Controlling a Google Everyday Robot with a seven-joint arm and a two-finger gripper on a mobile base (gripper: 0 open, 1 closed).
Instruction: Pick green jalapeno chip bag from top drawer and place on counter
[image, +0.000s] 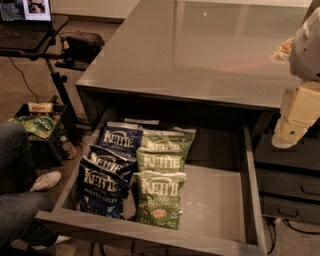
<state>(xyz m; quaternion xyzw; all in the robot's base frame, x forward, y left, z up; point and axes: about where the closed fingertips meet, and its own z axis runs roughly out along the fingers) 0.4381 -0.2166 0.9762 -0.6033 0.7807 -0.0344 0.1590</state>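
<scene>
hovering outside the top drawer (250, 190), end effector (286, 136) grip unclear; bare floor beside front green jalapeno chip bag (159, 197)

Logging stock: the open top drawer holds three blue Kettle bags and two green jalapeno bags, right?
Not two: the camera view shows three green jalapeno bags in the top drawer, beside three blue Kettle bags. The gripper hangs right of the drawer.

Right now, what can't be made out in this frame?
- Gripper, camera view: at the right edge, right of the top drawer; its arm is cut off by the frame.
- Rear green jalapeno chip bag and middle bag: lower parts hidden by the bag in front of each.
- Drawer's back: shadowed under the counter.
- Person at left: cut off by the edge.
</scene>
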